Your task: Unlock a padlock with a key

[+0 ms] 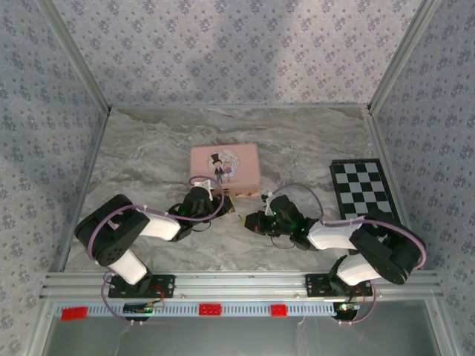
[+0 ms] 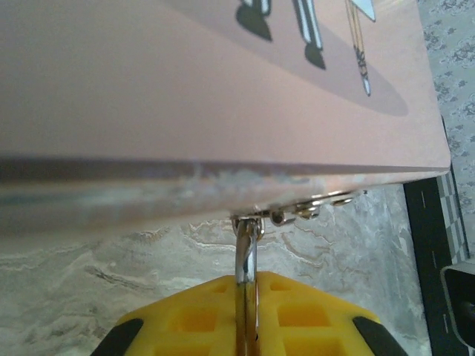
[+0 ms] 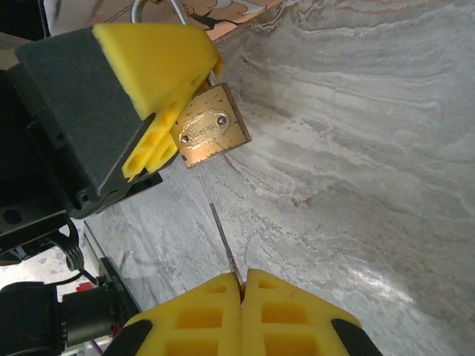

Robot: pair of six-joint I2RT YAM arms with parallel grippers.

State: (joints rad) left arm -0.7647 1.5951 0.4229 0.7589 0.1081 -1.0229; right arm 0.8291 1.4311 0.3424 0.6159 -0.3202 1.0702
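Brass-gold and tiny, the padlock (image 3: 211,133) is found at the front edge of the pink box (image 1: 223,167), where its thin shackle (image 3: 177,13) appears to be hooked into the hasp (image 2: 319,202) of the box. It is pinched by the left gripper (image 2: 249,288), whose yellow fingers (image 2: 193,315) are closed on it just in front of the box. The key (image 3: 223,239) is clamped by the right gripper (image 3: 242,291). The jaws are pressed fully together and a thin blade is left standing out, a little farther from the box than the padlock and apart from it. The keyhole cannot be made out.

Several faults are judged possible from here. The brass face may be struck by the blade instead of the keyhole, because the padlock is held tilted. The key may be twisted between the pads, since so little of it is clamped. The box may be dragged if the padlock is pushed too hard.
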